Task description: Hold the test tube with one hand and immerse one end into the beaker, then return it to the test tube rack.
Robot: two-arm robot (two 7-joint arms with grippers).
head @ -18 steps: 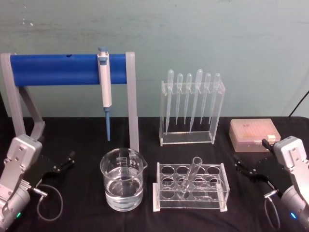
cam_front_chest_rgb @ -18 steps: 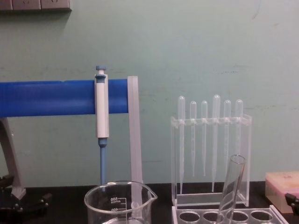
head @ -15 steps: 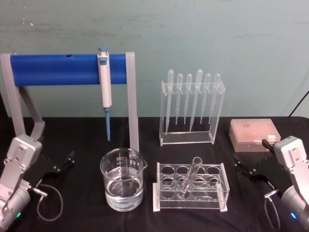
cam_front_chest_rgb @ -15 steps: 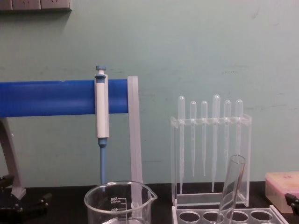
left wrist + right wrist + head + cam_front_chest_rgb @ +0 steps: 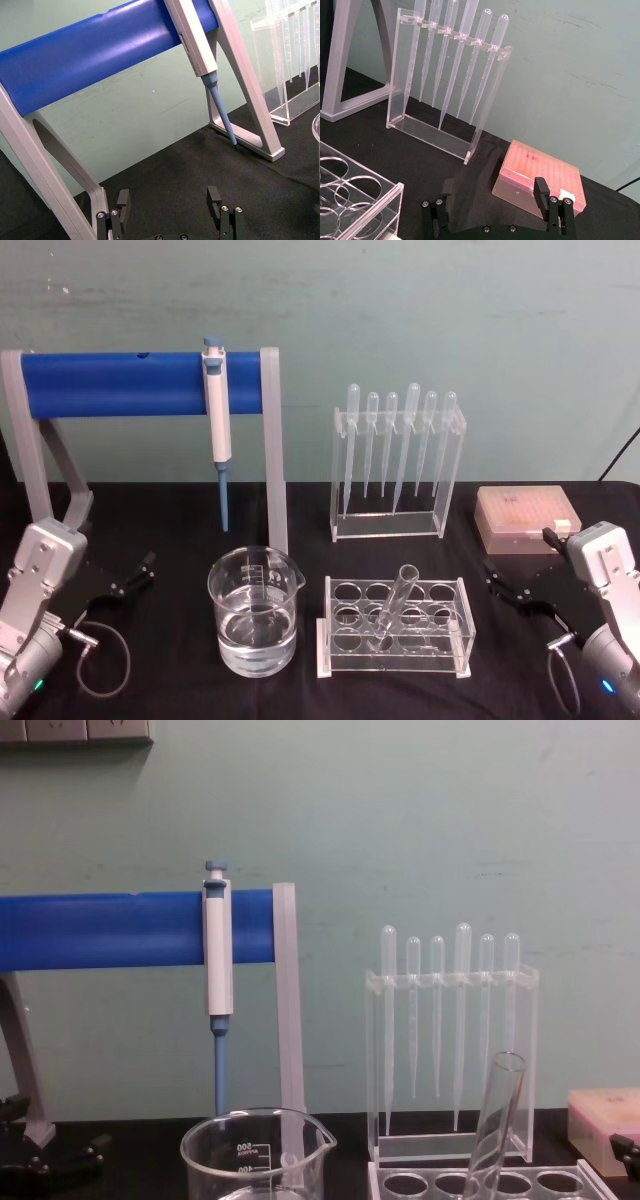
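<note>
My left gripper (image 5: 133,575) rests low at the left of the black-clothed table (image 5: 170,510), fingers apart and empty. My right gripper (image 5: 500,580) sits low at the right, near the pink tip box (image 5: 525,518), also spread wide. The test tube (image 5: 395,605) leans tilted in the clear test tube rack (image 5: 330,640), just beside the beaker (image 5: 255,615) of clear liquid. Behind them are the pipette stand (image 5: 395,460), the pipettor (image 5: 217,420) hanging on a blue-barred frame (image 5: 110,382), and a pale green wall (image 5: 450,320).
</note>
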